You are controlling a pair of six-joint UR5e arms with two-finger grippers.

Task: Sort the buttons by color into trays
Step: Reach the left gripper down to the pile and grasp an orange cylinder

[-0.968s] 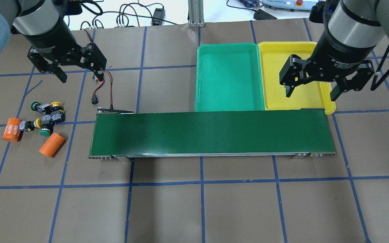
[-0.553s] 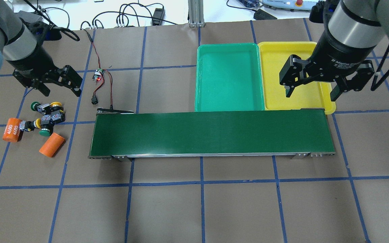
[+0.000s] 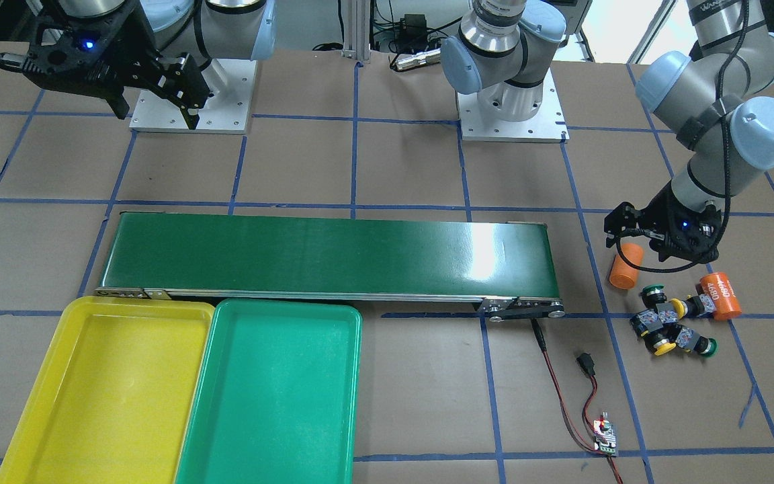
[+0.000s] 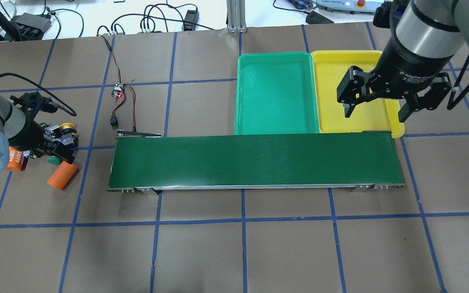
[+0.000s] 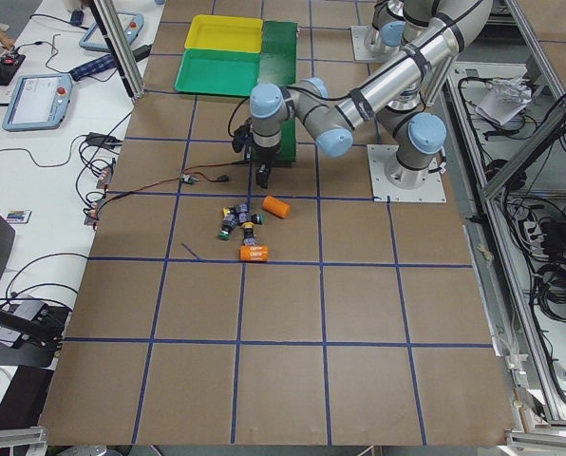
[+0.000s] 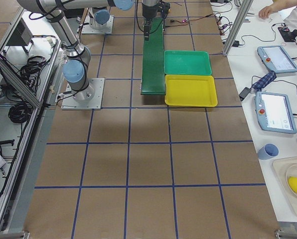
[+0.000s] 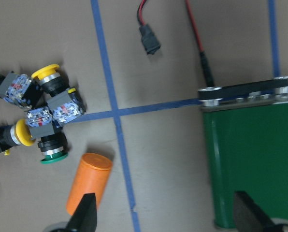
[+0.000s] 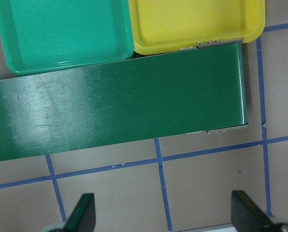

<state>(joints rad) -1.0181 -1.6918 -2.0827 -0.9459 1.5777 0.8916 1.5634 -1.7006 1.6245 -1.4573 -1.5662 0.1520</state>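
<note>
Several buttons lie in a cluster at the table's left: in the left wrist view two yellow caps, one green cap, and another at the left edge. The cluster also shows in the front view. My left gripper is open and empty, above the cluster and partly hiding it from overhead. The green tray and yellow tray sit side by side behind the belt, both bare. My right gripper is open and empty, high above the belt's right part.
A long dark green conveyor belt crosses the middle. Two orange cylinders lie by the buttons, one plain and one marked 4680. A red-black cable with a small circuit board lies behind the belt's left end.
My left arm has swung from the back of the table toward me and now hangs over the button cluster, still open. The right arm has not moved.
</note>
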